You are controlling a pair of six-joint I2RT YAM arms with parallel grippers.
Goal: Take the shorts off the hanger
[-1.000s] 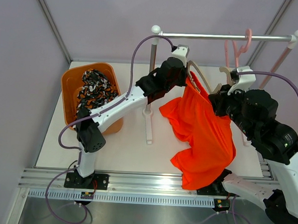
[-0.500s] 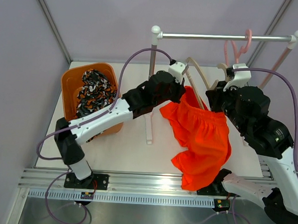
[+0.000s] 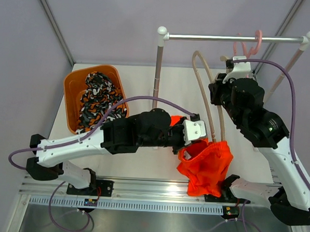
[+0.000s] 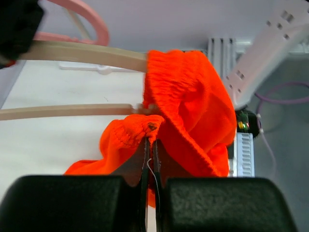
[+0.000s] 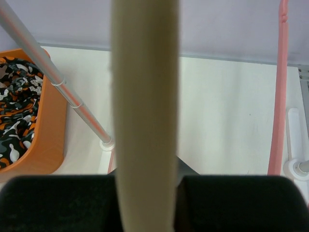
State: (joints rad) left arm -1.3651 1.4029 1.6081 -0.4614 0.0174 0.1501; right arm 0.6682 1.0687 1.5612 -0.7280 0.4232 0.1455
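Observation:
The orange shorts (image 3: 204,165) hang bunched at the lower end of the beige hanger (image 3: 203,92), near the table's front edge. My left gripper (image 3: 198,141) is shut on a fold of the shorts' waistband (image 4: 150,126); the orange cloth (image 4: 188,101) still wraps the tip of one beige hanger arm (image 4: 82,52). My right gripper (image 3: 227,86) is shut on the beige hanger (image 5: 145,96) and holds it up near the rail. The camouflage shorts (image 3: 96,97) lie in the orange basket (image 3: 73,88), also seen in the right wrist view (image 5: 17,96).
A clothes rack with a metal rail (image 3: 232,38) and a post (image 3: 157,74) stands at the back. A pink hanger (image 3: 249,45) hangs on the rail at the right; it also shows in the right wrist view (image 5: 279,96). An aluminium rail (image 3: 151,191) runs along the front edge.
My left gripper has pulled the orange shorts toward the front along the hanger. The shorts are now bunched at its lower end. My right gripper has kept the hanger's top near the rail.

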